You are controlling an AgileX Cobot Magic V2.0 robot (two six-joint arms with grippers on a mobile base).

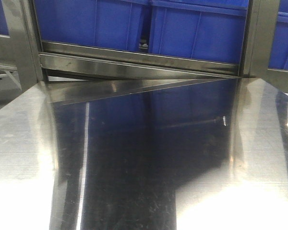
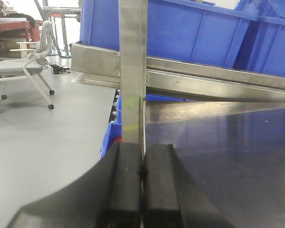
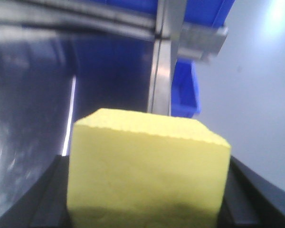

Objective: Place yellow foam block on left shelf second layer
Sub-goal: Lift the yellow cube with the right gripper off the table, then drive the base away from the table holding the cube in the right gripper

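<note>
Yellow foam block (image 3: 149, 171) is clamped between the dark fingers (image 3: 50, 194) of the right claw (image 3: 149, 204), which is spread to block width. The block is matte with a sharp top edge, slightly blurred. A steel upright (image 3: 161, 71) stands dead ahead of it, with a blue bin (image 3: 185, 92) beyond and a polished steel surface (image 3: 28, 118) to the left. Left claw (image 2: 142, 185) is clenched on nothing, fingers touching, in line with a steel post (image 2: 132, 71).

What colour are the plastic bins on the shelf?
The bins are blue, clearest in the exterior front-facing view.
</note>
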